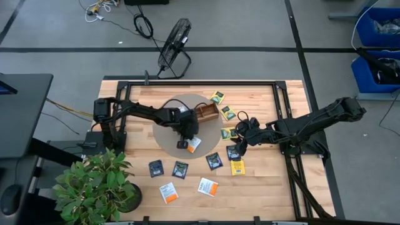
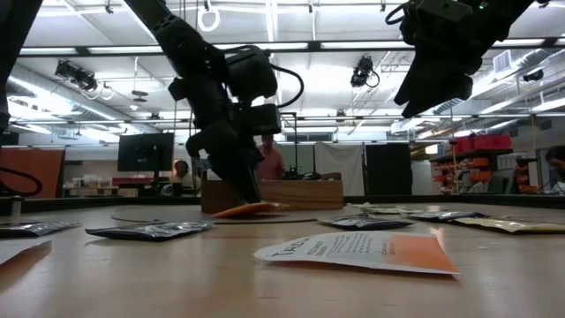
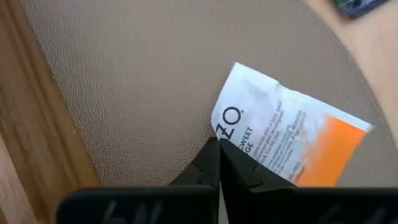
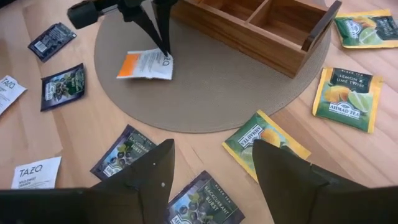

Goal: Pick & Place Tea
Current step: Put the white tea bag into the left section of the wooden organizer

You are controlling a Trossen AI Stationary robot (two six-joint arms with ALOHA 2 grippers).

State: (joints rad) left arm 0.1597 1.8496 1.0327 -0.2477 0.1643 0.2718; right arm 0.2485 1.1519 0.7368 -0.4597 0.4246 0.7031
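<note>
A white-and-orange tea packet (image 3: 292, 140) lies on the round tan mat (image 1: 164, 128), just in front of the wooden compartment tray (image 1: 206, 112). My left gripper (image 3: 219, 163) is shut on it and points down at the mat (image 4: 217, 93). My right gripper (image 4: 214, 177) is open and hovers above the table near the mat's right rim, over dark packets (image 4: 121, 152) and a green-yellow one (image 4: 264, 140). More dark (image 1: 155, 168), white-orange (image 1: 207, 186) and green-yellow (image 1: 217, 97) packets lie flat on the wood. My left gripper pinches the packet's white end (image 3: 227, 127) between its two fingertips, at the edge far from the orange end. The fingers come from above, slanting down (image 2: 243, 181). The packet rests on the mat, with its orange end (image 4: 129, 65) lying flat.
A potted plant (image 1: 94, 184) stands at the table's near left corner. A black frame (image 1: 200, 81) runs along the far edge and both sides. A fan (image 1: 174, 47) stands on the floor beyond the table. People show in the room behind (image 2: 269, 159).
</note>
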